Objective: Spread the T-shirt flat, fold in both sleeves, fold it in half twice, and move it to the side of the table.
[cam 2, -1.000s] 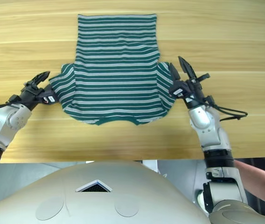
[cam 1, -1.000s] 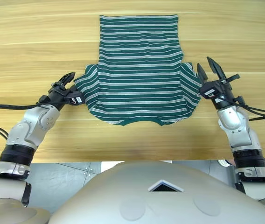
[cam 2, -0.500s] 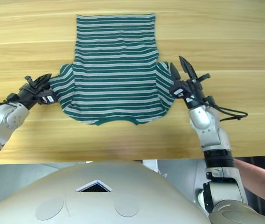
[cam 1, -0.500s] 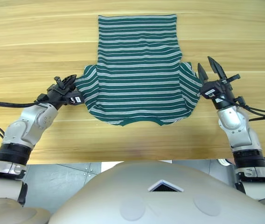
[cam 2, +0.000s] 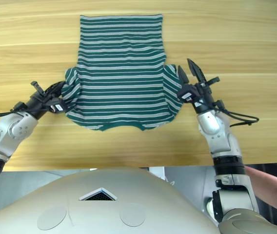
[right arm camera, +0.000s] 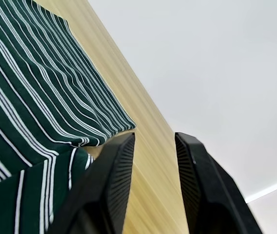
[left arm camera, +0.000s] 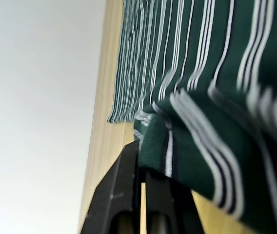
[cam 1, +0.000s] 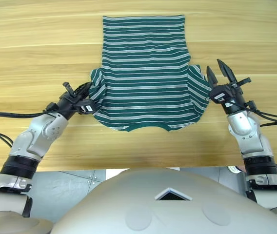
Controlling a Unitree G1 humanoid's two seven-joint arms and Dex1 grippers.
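Left hand has swung inward since a second ago, dragging the left sleeve with it. That sleeve was lying flat out to the side; now it's bunched and lifted, its edge rolled back against the body of the T-shirt. Right hand hasn't shifted, and neither has the rest of the shirt.

Near edge: both hands sit at the shirt's flanks, level with the sleeves. Left hand is clamped on the sleeve. In the left wrist view the fingers are pressed together with a fold of the striped cloth pinched at their tips. Right hand is partly open, holding nothing, fingertips pointing away from the robot just beside the right sleeve. In the right wrist view its fingers stand apart with bare wood between them. Can't tell whether the inner finger touches the cloth.

Shirt is green with white stripes, centred on the bench, neckline toward the robot, hem at the far side. Right sleeve lies on the wood, slightly puckered. Body is mostly flat, with light wrinkles.
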